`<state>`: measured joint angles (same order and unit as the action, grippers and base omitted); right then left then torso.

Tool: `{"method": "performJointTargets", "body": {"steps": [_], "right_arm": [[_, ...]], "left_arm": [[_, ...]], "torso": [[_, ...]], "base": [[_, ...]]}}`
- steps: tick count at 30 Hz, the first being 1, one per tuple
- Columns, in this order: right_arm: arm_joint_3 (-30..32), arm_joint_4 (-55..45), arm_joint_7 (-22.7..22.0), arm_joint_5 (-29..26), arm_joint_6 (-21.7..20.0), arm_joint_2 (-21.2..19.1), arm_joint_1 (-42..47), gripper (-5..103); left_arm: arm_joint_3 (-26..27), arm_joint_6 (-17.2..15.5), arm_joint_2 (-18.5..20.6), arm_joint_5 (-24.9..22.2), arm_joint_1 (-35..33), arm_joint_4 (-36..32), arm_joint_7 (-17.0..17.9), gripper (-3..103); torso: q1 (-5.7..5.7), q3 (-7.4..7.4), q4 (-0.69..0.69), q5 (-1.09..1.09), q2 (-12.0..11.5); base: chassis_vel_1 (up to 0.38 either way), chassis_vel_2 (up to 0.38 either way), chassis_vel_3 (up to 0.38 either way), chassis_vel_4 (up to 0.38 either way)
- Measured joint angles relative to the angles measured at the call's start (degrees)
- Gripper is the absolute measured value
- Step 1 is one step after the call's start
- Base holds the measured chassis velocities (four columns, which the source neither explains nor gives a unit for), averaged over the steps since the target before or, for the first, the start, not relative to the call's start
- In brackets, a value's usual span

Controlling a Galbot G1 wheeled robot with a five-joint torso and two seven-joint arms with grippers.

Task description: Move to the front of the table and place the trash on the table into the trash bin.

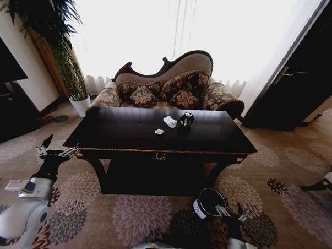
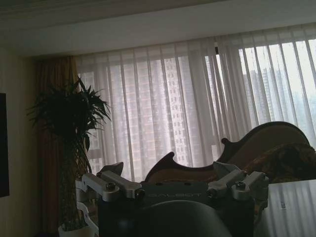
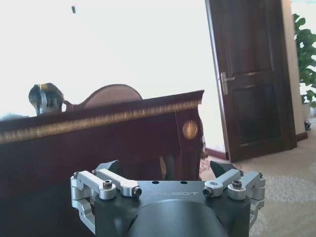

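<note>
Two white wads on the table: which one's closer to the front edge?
The smaller white paper wad; the larger wad sits farther back, beside the black ball.

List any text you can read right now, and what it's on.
"GALBOT", faint, on the left tool housing in the left wrist view.
"GALBOT", faint, on the right tool housing in the right wrist view.
White label on the bin: too small to read.

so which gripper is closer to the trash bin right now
Right. The right gripper hangs low just beside the trash bin on the carpet; the left gripper is off by the table's front left corner.
</note>
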<state>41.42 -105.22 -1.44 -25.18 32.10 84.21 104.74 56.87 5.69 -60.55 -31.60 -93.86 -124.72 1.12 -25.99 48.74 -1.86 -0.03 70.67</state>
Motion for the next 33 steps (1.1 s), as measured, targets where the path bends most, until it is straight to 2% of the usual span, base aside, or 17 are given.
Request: {"method": "performJointTargets", "body": {"steps": [1,5,9,10,21,23,24,27,28,29,30,32,33], "right_arm": [[0.6,-3.6,-0.3,-0.4,0.0,0.8,1.7,100],[2.2,-8.2,-0.5,-0.4,-0.9,0.9,2.5,100],[3.5,-12.7,-1.0,-1.0,-3.6,-0.7,2.5,100],[3.6,-13.6,-1.3,-1.7,-5.4,-1.9,1.9,100],[3.1,-19.7,-1.5,-2.3,-12.6,-9.6,-1.1,100],[2.1,-20.9,-1.8,-2.3,-14.9,-12.5,-2.9,100],[2.1,-20.9,-1.8,-2.3,-14.9,-12.5,-2.9,100],[0.7,-21.6,-2.5,-2.6,-17.9,-17.9,-5.9,100],[-0.3,-21.7,-2.8,-3.2,-19.3,-21.8,-7.1,100],[-1.0,-21.7,-2.9,-3.6,-20.1,-24.1,-7.8,100],[-1.0,-21.7,-2.9,-3.6,-20.1,-24.1,-7.8,100],[-2.4,-20.8,-2.9,-4.9,-21.6,-28.8,-9.5,100],[-2.4,-20.8,-2.9,-4.9,-21.6,-28.8,-9.5,100]], "left_arm": [[0.0,0.0,0.0,0.0,0.0,0.0,0.0,100],[0.0,0.0,0.0,0.0,0.0,0.0,0.0,100],[0.0,0.0,0.0,0.0,0.0,0.0,0.0,100],[0.0,0.0,0.0,0.0,0.0,0.0,0.0,100],[0.0,0.0,0.0,0.0,0.0,0.0,0.0,100],[0.0,0.0,0.0,0.0,0.0,0.0,0.0,100],[0.0,0.0,0.0,0.0,0.0,0.0,0.0,100],[0.0,0.0,0.0,0.0,0.0,0.0,0.0,100],[0.0,0.0,0.0,0.0,0.0,0.0,0.0,100],[0.0,0.0,0.0,0.0,0.0,0.0,0.0,100],[0.0,0.0,0.0,0.0,0.0,0.0,0.0,100],[0.0,0.0,0.0,0.0,0.0,0.0,0.0,100],[0.0,0.0,0.0,0.0,0.0,0.0,0.0,100]], "torso": [[0.00,0.00,-0.01,0.00,0.0],[0.00,0.00,0.00,0.01,0.0],[0.00,0.01,0.00,0.00,0.0],[-0.01,0.01,0.00,0.01,0.0],[-0.01,0.01,0.00,0.02,0.0],[-0.01,0.01,-0.01,0.02,0.0],[-0.01,0.01,-0.01,0.02,0.0],[-0.01,0.01,0.01,0.02,0.0],[-0.01,0.01,0.01,0.01,0.0],[-0.01,0.01,0.01,0.01,0.0],[-0.01,0.01,0.01,0.01,0.0],[-0.02,0.02,0.00,0.02,0.0],[-0.02,0.02,0.00,0.02,0.0]], "base": [[0.000,0.000,0.000,0.000],[0.000,0.000,0.000,0.000],[0.000,0.000,0.000,0.000],[0.000,0.000,0.000,0.000],[0.000,0.000,0.000,0.000],[0.000,0.000,0.000,0.000],[0.000,0.000,0.000,0.000],[0.000,0.000,0.000,0.000],[0.000,0.000,0.000,0.000],[0.000,0.000,0.000,0.000],[0.000,0.000,0.000,0.000],[0.000,0.000,0.000,0.000],[0.000,0.000,0.000,0.000]]}}
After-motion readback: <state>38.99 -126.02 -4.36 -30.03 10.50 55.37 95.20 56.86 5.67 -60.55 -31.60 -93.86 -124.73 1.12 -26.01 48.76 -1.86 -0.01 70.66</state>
